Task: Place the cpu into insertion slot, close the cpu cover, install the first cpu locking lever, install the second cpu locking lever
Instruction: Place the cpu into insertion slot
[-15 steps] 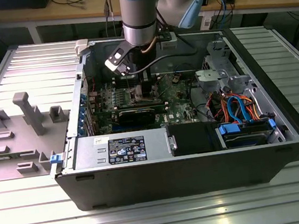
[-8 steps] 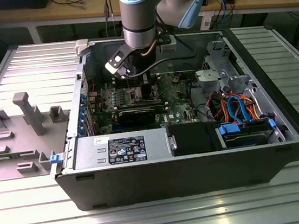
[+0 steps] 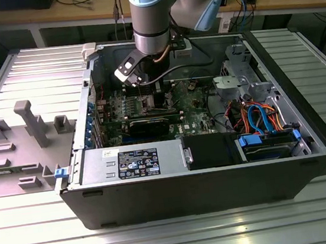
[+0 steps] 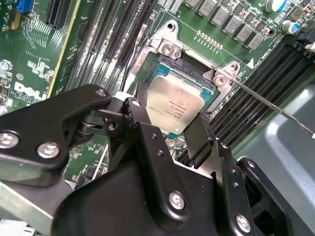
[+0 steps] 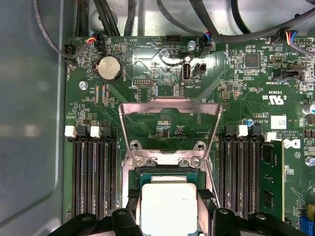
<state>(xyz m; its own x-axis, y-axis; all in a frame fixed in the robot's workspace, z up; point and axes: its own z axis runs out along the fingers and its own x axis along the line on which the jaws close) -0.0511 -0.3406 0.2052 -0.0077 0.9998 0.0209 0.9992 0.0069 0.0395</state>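
**Item: cpu (image 4: 174, 104).** Flat square chip, silvery face up. No long axis to speak of. It lies square to the insertion slot (image 4: 167, 48) and directly over it, about mid-way across the green circuit board (image 5: 256, 98), between the two banks of black memory slots (image 5: 93, 172).

**Holder: hand (image 4: 171, 112).** It is closed on the cpu, with dark fingers (image 4: 197, 137) pressed to two opposite edges. The chip lies straight below the wrist, with no offset to either side. The arm (image 3: 150, 16) reaches down into the open computer case (image 3: 188, 184), which lies on its side on the slatted metal worktop (image 3: 166, 240).

**Adjacent: cpu cover (image 5: 170, 104).** The windowed metal frame is swung up and open. It stands hinged at the slot's edge farther from the hand, on the side toward the coin cell (image 5: 109, 68).

**Adjacent: lever (image 4: 270, 105).** A thin metal rod is raised and runs from one corner of the slot out over the memory slots.

**Not determinable:**
- Whether the chip is seated or hovers just above the contacts.
- The slot's centre, which the chip covers.
- The chip's near edge in the first wrist view, which the hand cuts off.
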